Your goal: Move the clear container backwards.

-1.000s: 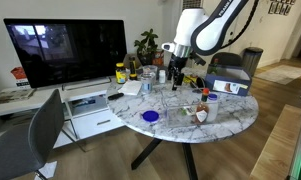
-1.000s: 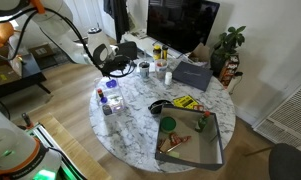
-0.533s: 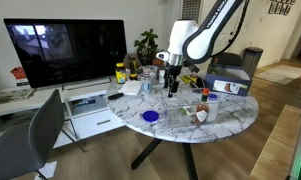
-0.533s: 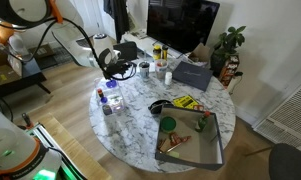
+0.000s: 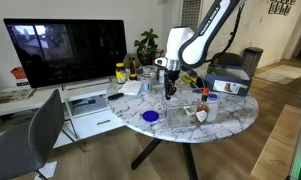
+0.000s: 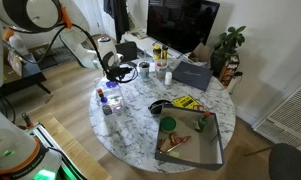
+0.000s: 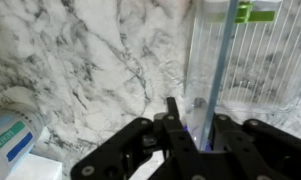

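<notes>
The gripper (image 7: pixel 193 120) has its jaws narrow, with one wall edge of the container (image 7: pixel 255 70) between them; whether they already pinch it I cannot tell. The container stands upright, its body just ahead and right of the gripper in the wrist view.

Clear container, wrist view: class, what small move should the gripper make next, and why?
Probably finish closing the gripper on the clear container's wall: in the wrist view its near edge lines up with the gripper, but most of it stands beyond the fingertips, so it does not look grasped yet.
</notes>
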You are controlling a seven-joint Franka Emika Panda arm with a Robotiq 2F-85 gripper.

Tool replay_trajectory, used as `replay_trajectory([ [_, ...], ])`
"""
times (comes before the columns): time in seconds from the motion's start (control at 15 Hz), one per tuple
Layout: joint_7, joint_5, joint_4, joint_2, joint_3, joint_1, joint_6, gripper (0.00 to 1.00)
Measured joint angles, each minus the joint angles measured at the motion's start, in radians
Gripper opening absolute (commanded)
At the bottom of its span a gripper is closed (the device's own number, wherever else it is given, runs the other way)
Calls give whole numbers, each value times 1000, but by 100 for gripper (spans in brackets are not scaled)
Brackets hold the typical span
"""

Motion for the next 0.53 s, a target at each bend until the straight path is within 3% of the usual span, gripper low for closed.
replay_trajectory([
  [0.53,6,21,25,-9,35,-33,-95,1],
])
